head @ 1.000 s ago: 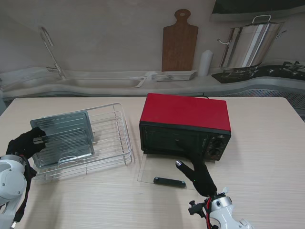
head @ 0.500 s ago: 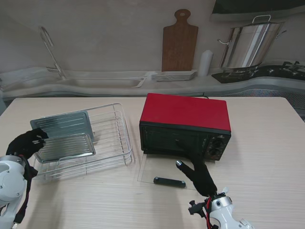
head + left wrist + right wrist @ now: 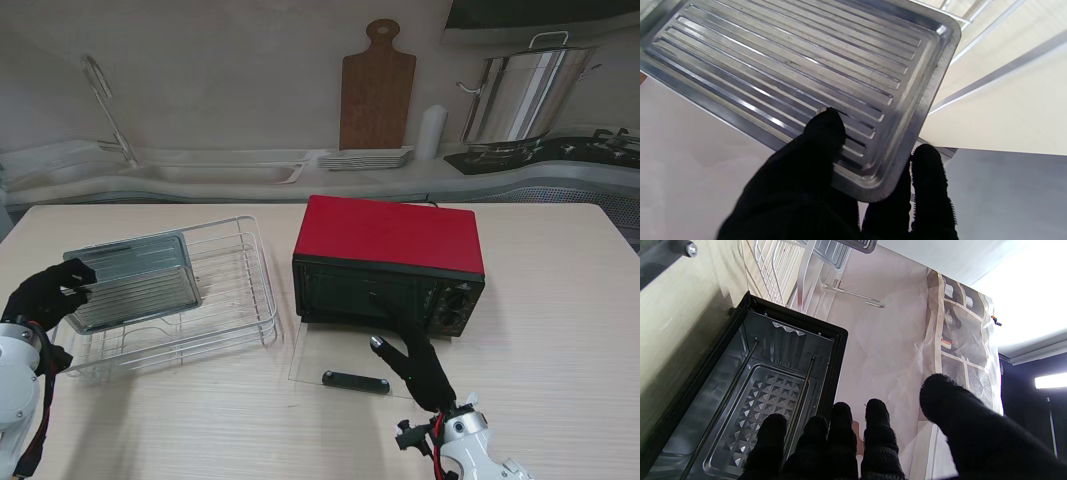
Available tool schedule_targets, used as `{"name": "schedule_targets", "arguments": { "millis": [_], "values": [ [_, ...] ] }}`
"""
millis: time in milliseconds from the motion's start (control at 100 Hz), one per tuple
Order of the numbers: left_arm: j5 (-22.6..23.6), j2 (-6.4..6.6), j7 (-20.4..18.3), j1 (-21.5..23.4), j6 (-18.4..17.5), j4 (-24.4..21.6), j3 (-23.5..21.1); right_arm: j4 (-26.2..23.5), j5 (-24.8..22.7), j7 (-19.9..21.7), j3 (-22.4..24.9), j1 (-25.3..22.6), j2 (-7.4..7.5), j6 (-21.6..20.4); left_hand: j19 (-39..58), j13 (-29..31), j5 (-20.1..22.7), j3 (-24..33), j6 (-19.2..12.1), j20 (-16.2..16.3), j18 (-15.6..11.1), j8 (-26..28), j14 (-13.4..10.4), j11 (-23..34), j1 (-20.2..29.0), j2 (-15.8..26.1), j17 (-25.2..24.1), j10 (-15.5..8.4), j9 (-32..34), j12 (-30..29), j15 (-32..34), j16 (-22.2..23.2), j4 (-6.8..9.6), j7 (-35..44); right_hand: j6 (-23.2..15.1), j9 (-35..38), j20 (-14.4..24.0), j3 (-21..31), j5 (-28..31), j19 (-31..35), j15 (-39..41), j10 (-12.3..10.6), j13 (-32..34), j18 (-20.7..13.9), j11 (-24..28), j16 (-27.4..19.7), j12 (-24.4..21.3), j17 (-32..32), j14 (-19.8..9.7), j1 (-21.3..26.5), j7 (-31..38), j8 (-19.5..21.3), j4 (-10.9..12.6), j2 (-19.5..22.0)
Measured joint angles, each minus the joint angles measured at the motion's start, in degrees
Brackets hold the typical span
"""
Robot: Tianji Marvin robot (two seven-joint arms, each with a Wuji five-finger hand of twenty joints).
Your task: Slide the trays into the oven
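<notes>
You've got your left hand (image 3: pixel 45 293) pinched on the corner of the ribbed metal tray (image 3: pixel 132 280), thumb on the grooved face and the other fingers curled under the rim, as the left wrist view shows. The tray sits tilted up at the left end of the wire rack (image 3: pixel 225 300), on my left, well apart from the red oven (image 3: pixel 388 262). That's a corner grip, so I'd expect the far end to sag or swing once it's free; lift slowly and keep it clear of the rack wires before heading right. The oven's glass door (image 3: pixel 345 365) is already folded down flat on the table, and the right wrist view shows the cavity open with a patterned floor and two rods inside. Your right hand (image 3: pixel 418 370) hovers over that door with fingers loosely spread, holding nothing, so I'd pull it aside or use it to steady the tray's free edge. Level the tray and line it up square with the opening before pushing, otherwise a corner could catch on the frame.
</notes>
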Motion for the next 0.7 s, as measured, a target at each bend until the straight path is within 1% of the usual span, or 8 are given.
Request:
{"name": "schedule_targets", "arguments": {
  "millis": [160, 310, 540, 700],
  "values": [
    [-0.6, -0.03, -0.7, 3.0, 0.1, -5.1, -1.6, 0.0, 0.1, -0.2, 0.1, 0.0, -0.04, -0.3, 0.5, 0.0, 0.0, 0.0, 0.0, 0.0, 0.1, 0.5, 0.3, 0.3, 0.0, -0.1, 0.0, 0.1, 0.0, 0.0, 0.6, 0.2, 0.0, 0.0, 0.0, 0.0, 0.0, 0.0, 0.0, 0.0, 0.0, 0.0, 0.0, 0.0, 0.0, 0.0, 0.0, 0.0, 0.0, 0.0, 0.0, 0.0, 0.0, 0.0],
    [-0.6, -0.12, -0.5, 7.1, 0.5, -11.1, -2.4, 0.0, 0.2, -0.2, 0.3, 0.0, -0.09, -0.6, 0.5, 0.0, 0.0, 0.6, 0.0, 0.1, 0.1, 1.0, 0.4, 0.5, -0.2, -0.5, 0.0, 0.4, 0.0, 0.0, 0.7, 0.3, 0.0, 0.0, 0.0, 0.0, 0.0, 0.0, 0.0, 0.0, 0.0, 0.0, 0.0, 0.0, 0.0, 0.0, 0.0, 0.0, 0.0, 0.0, 0.0, 0.0, 0.0, -0.1],
    [-1.9, -0.8, 1.8, 13.8, 0.6, -18.7, -1.8, 0.1, 0.3, -0.4, 0.5, 0.0, -0.14, -1.0, 0.6, 0.0, 0.0, 1.8, 0.0, 0.1, 0.2, 1.9, 0.4, 1.0, -0.8, -0.8, 0.0, 0.5, 0.0, 0.1, 1.2, 0.5, 0.0, 0.0, 0.0, 0.0, 0.0, 0.0, 0.0, 0.1, 0.0, 0.0, 0.0, 0.0, 0.0, 0.0, 0.0, 0.0, 0.0, 0.0, 0.0, 0.0, 0.0, -0.1],
    [-2.1, -1.07, 3.0, 17.7, -1.6, -22.3, -0.2, -0.7, 0.3, -0.4, 1.3, -0.8, -0.18, -0.8, 0.6, 0.0, 0.0, 1.9, 0.2, 0.2, 0.6, 1.9, 0.5, 1.0, -0.8, -0.8, -0.1, 0.5, 0.0, 0.5, 1.2, 0.6, 0.0, 0.0, 0.0, 0.0, 0.0, 0.0, 0.0, 0.1, 0.0, 0.0, 0.0, 0.0, 0.0, 0.0, 0.0, 0.0, 0.0, 0.0, 0.0, 0.0, 0.0, -0.1]
  ]
}}
